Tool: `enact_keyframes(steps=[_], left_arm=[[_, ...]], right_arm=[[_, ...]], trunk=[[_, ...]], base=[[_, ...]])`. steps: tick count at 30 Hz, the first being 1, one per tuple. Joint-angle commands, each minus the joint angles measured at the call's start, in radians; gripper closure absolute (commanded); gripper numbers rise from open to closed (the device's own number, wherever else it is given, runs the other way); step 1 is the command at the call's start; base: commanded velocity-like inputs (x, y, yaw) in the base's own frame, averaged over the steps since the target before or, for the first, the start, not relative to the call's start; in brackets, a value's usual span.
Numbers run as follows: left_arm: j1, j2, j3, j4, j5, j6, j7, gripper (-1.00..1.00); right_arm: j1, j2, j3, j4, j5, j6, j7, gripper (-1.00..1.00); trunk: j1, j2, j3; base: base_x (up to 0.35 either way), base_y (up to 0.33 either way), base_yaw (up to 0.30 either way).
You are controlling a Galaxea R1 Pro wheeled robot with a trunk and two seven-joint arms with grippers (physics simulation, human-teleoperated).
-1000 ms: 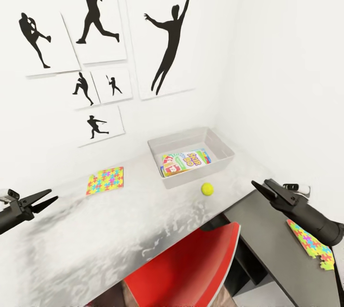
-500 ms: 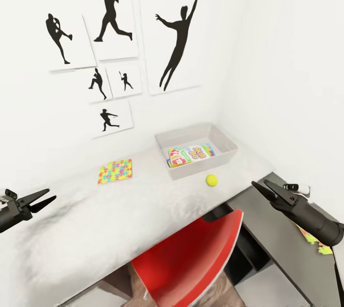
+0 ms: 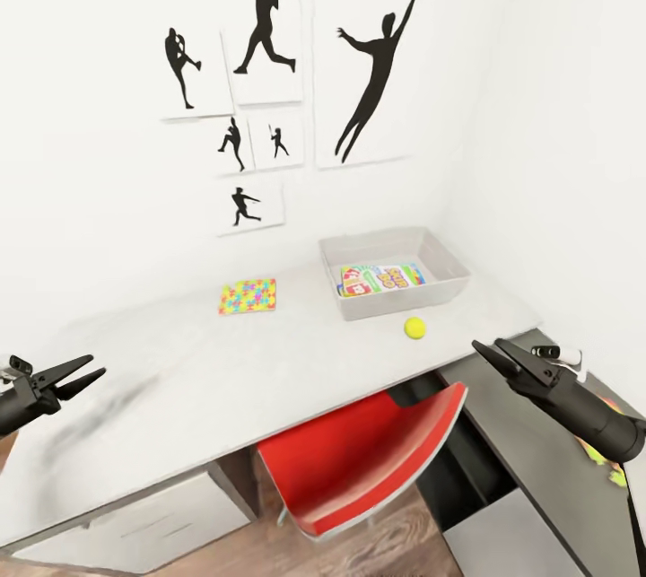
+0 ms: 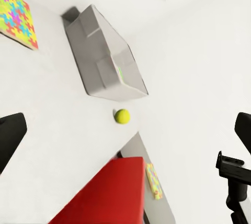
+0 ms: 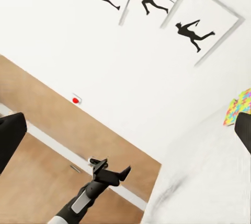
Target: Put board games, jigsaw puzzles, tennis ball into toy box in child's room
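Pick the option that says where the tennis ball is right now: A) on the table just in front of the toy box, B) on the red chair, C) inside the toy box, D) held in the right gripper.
A: the tennis ball lies on the table just outside the near wall of the toy box, touching neither gripper.

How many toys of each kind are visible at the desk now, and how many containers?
Board games: 1, lying inside the toy box
Jigsaw puzzles: 2, one on the table top, one on the lower cabinet, partly hidden behind the right arm
Tennis balls: 1
Toy boxes: 1
Total: 5
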Motion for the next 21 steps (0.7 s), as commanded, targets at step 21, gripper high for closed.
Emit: enact_keyframes(steps=[21], left_arm=[[-0.001,0.000,0.000,0.000,-0.001,0.011,-0.003,-1.00]], right_arm=[[-0.001,0.000,-0.001,0.000,0.000,0.003,-0.003,-1.00]], trunk=[[0.000,-0.002,-0.002]], base=[[-0.097,-0.088,0.205]])
